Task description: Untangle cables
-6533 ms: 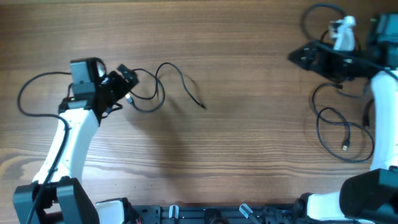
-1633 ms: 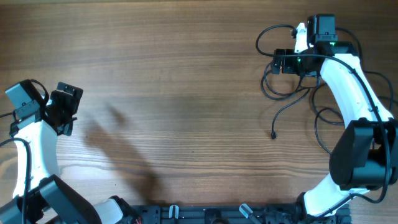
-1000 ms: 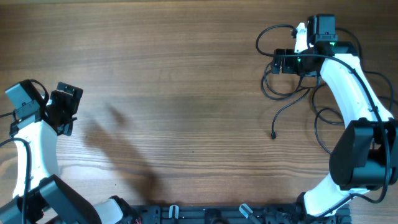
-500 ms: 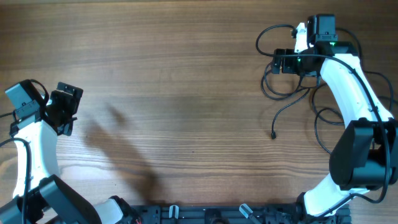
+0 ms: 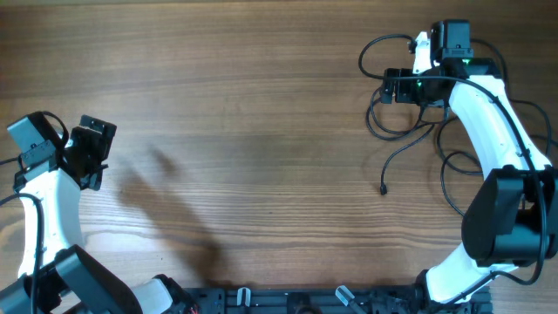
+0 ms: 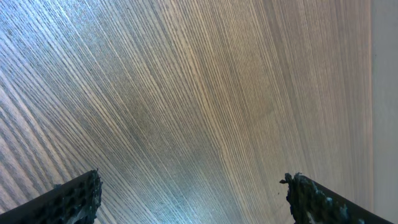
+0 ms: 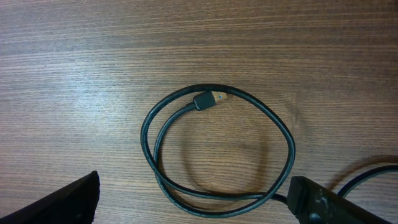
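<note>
The left claw hangs over bare wood at the left edge, its two ribbed black fingers wide apart with nothing between them. The counter is matte brown wood, its fine straight grain running left to right in the overhead view. All the cables lie on the right side toward the far edge. They are thin, smooth, round black cords in loose overlapping curves. One tail bends out of that bunch toward the near edge and ends in a small plug, its long axis roughly far to near, tip toward the near edge. Further right, another cord arcs beside the white right arm. The right claw hovers above the bunch, fingers spread and gripping nothing. Its camera shows one cord coiled flat in an oval loop of nearly two turns, wider than tall in that picture. A stubby black connector with a pale metal tip sits on the loop's upper edge, pointing to the picture's right.
</note>
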